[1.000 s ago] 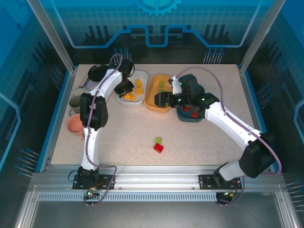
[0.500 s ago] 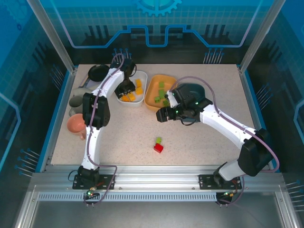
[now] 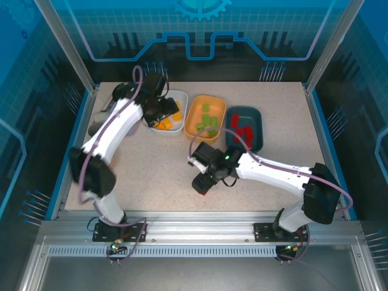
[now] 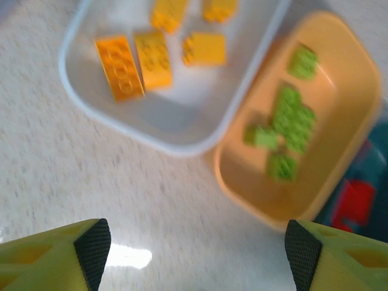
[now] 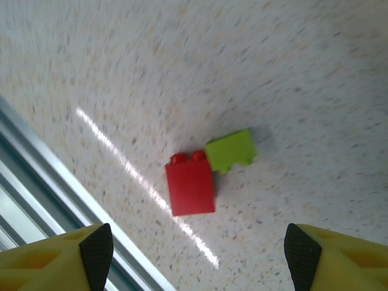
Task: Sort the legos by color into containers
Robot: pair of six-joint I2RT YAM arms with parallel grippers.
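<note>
From above, the left gripper (image 3: 151,114) hangs at the near-left edge of the white dish (image 3: 179,97). The right gripper (image 3: 202,183) is low over the table (image 3: 151,170), well apart from the orange dish (image 3: 193,128) and the teal dish (image 3: 257,114).

The left wrist view gives more detail. Its fingers (image 4: 91,248) stand wide apart with nothing between them. Five orange-yellow bricks (image 4: 151,57) lie in the white dish, and several green bricks (image 4: 288,124) lie in the orange one.

The right wrist view shows released, empty jaws above a red brick (image 5: 191,185) and a light green brick (image 5: 230,150). Both are studded, and they touch each other on the table.
</note>
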